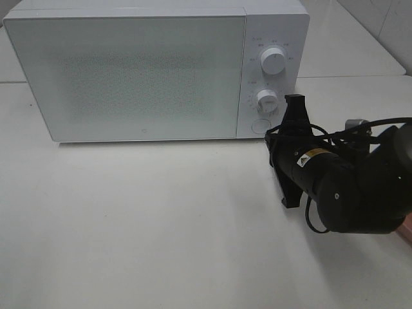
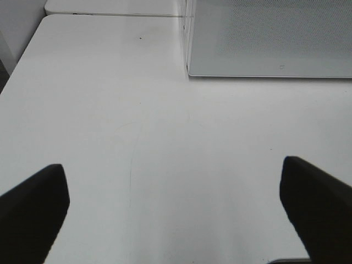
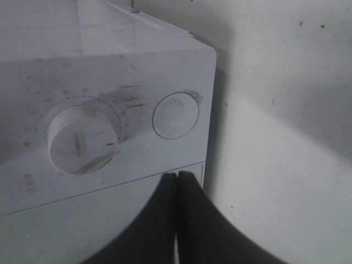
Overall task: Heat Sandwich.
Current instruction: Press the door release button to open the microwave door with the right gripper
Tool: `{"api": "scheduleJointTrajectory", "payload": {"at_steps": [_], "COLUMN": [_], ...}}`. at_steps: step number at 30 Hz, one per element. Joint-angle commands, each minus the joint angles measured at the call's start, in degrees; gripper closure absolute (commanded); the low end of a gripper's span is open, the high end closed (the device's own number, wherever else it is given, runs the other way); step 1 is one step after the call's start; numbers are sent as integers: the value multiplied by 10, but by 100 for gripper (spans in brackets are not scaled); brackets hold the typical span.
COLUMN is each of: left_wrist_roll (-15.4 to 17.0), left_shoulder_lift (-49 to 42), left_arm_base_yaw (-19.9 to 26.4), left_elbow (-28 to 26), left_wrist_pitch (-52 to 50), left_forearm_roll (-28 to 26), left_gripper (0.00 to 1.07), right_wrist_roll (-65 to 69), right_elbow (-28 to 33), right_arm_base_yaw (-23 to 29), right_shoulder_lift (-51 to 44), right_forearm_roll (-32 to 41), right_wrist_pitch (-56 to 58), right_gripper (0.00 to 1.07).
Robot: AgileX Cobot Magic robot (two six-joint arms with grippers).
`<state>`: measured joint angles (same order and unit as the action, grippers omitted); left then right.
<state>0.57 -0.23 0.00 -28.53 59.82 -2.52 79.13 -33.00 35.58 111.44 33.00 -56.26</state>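
Right gripper (image 3: 177,176) together beside the opaque-doored microwave (image 1: 129,71); left gripper (image 2: 171,166) apart, fingers (image 2: 33,209) cropped.

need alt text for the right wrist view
The right gripper, jaws shut, points at the control panel of a white microwave, its tips near the round button. A white dial sits beside that button.
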Motion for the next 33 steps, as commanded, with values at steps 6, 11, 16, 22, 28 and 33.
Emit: {"api": "scheduleJointTrajectory", "payload": {"at_steps": [6, 11, 16, 22, 28, 33], "left_wrist_roll": [2, 1, 1, 1, 1, 1], "left_shoulder_lift": [-15, -15, -15, -15, -15, -15], "left_arm_base_yaw": [-2, -2, -2, -2, -2, -2], "left_elbow": [2, 2, 2, 2, 2, 2], "left_wrist_pitch": [-6, -6, -6, -6, -6, -6], "left_forearm_roll": [-1, -1, -1, -1, -1, -1], "left_gripper": [7, 7, 7, 7, 7, 7], "right_wrist_roll": [5, 5, 5, 5, 16, 26], "right_elbow": [-58, -87, -112, -137, -149, -155], "right_arm_base_yaw": [-38, -57, -68, -77, -83, -83], "right_shoulder_lift": [40, 58, 74, 85, 97, 99], "right_forearm_roll": [-29, -43, -44, -54, -54, -70], "right_wrist_pitch": [30, 44, 49, 62, 74, 65], "right_gripper": [107, 107, 107, 107, 107, 107]}}
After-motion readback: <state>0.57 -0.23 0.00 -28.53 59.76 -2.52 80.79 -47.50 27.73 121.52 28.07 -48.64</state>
